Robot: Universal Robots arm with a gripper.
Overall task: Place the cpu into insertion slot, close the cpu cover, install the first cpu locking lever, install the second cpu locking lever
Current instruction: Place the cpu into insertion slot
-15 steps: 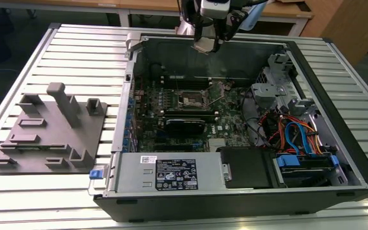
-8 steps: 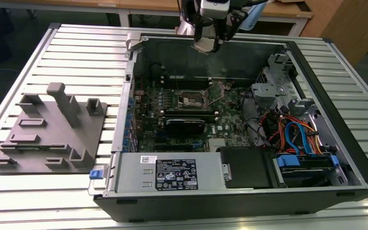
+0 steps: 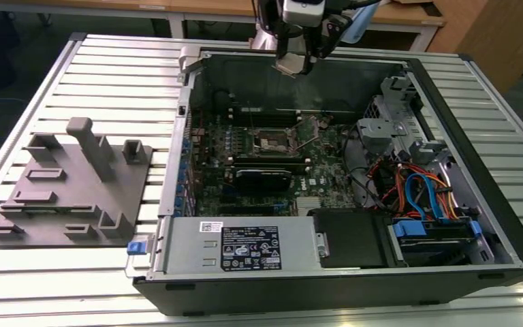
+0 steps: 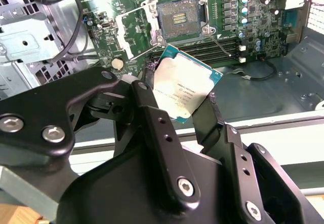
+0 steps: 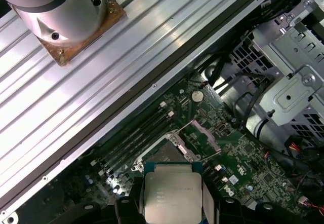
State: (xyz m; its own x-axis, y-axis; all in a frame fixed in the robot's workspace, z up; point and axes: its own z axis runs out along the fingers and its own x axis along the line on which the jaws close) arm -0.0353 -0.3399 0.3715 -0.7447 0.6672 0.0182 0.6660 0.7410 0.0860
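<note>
My gripper (image 3: 293,63) is shut on the cpu (image 3: 291,67), a flat square chip with a dull silver top, held by two opposite edges between black fingers (image 4: 152,112). It hangs at about rim height, just inside the far wall of the open computer case (image 3: 479,122). Both wrist views show the cpu (image 4: 185,89) (image 5: 171,196) between the fingers. The insertion slot (image 3: 274,141) (image 4: 179,17) lies uncovered on the green motherboard, farther in than the chip. The cpu cover (image 4: 127,30) stands swung open beside the slot. A thin wire locking lever (image 4: 225,44) sticks out, unlatched.
A grey fixture plate (image 3: 71,184) with upright pegs lies on the slatted table at the exterior view's left. Inside the case are a power supply (image 3: 243,245), a metal drive cage (image 3: 398,129), coloured cables (image 3: 421,187), and memory slots (image 4: 212,45) beside the socket.
</note>
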